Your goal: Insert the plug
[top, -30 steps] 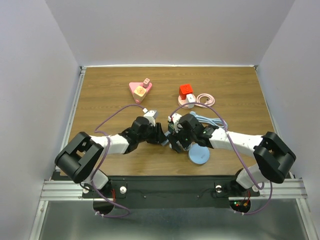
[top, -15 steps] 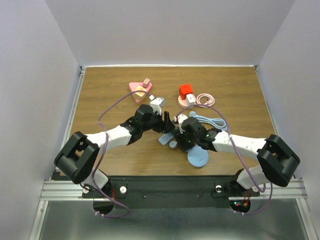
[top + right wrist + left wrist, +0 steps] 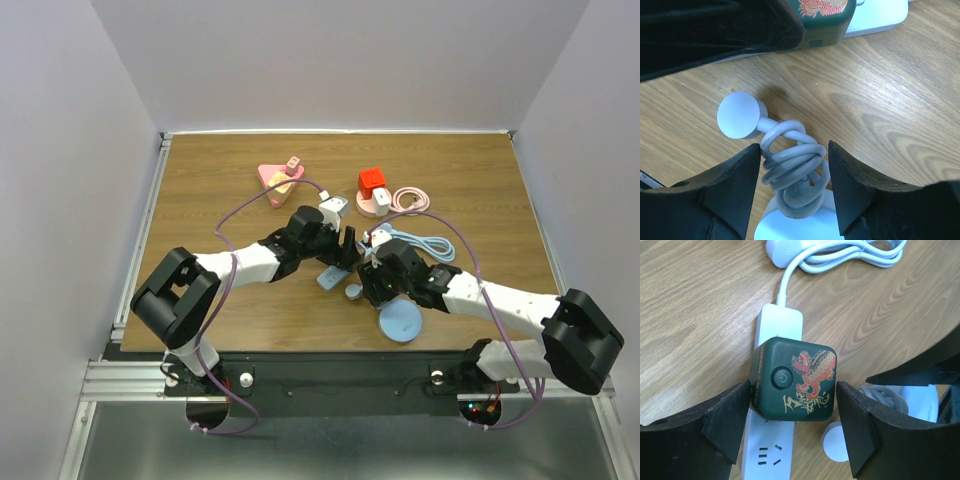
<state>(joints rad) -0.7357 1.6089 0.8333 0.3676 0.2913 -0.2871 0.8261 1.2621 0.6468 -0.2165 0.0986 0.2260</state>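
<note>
The plug (image 3: 795, 380) is a dark green cube with a red and gold dragon and a power button. It sits on the white power strip (image 3: 767, 460). My left gripper (image 3: 792, 390) is open and straddles the cube, its fingers close to both sides. In the top view the left gripper (image 3: 345, 250) hangs over the strip (image 3: 328, 277). My right gripper (image 3: 794, 155) is part open round a coiled white cord (image 3: 790, 165) that ends in a round white head (image 3: 738, 121). The cord rises from a pale blue disc (image 3: 400, 322).
The strip's white cable (image 3: 785, 285) runs off to a coil (image 3: 425, 243) behind the right arm. A pink triangular block (image 3: 280, 181), a red cube on a round base (image 3: 373, 190) and a pink cable coil (image 3: 410, 198) lie at the back.
My left gripper has moved right and farther back, and its jaws have widened round the green cube. My right gripper has shifted right and partly closed round the coiled cord.
</note>
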